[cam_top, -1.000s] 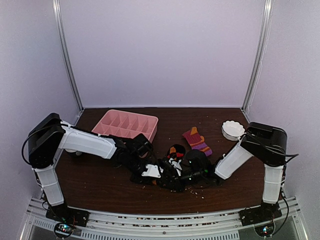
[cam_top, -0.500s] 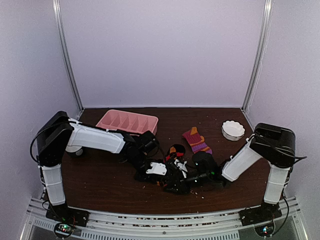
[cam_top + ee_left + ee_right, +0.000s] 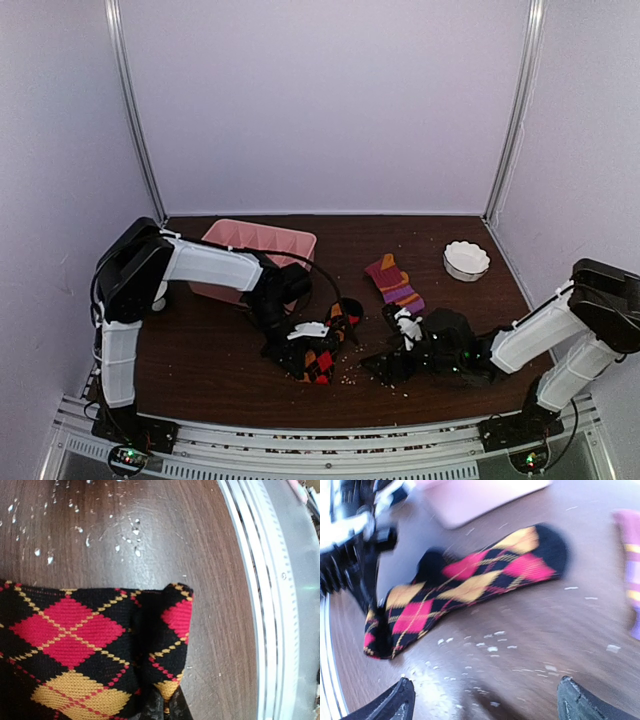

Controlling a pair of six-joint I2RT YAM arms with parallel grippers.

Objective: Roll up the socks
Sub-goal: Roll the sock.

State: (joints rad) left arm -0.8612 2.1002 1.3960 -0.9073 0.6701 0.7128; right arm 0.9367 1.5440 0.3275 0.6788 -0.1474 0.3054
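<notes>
A black argyle sock (image 3: 322, 362) with red and yellow diamonds lies stretched on the brown table left of centre; it also shows as the argyle sock (image 3: 470, 580) in the right wrist view. My left gripper (image 3: 301, 350) is shut on its near end, and the left wrist view has the fabric (image 3: 75, 630) bunched at the left gripper (image 3: 165, 709). A purple and orange striped sock (image 3: 393, 282) lies flat further back, seen as the striped sock (image 3: 631, 565) at the frame edge. My right gripper (image 3: 395, 345) stands to the sock's right, apart from it; the right gripper (image 3: 486, 687) is open and empty.
A pink compartment tray (image 3: 258, 242) stands at the back left behind the left arm, and a white fluted bowl (image 3: 466, 260) at the back right. Pale crumbs (image 3: 492, 647) are scattered on the table. The metal front rail (image 3: 270, 600) runs close to the left gripper.
My right gripper has opened, let go of the argyle sock and drawn back to the right. The left gripper has shut on the sock, which now lies stretched out.
</notes>
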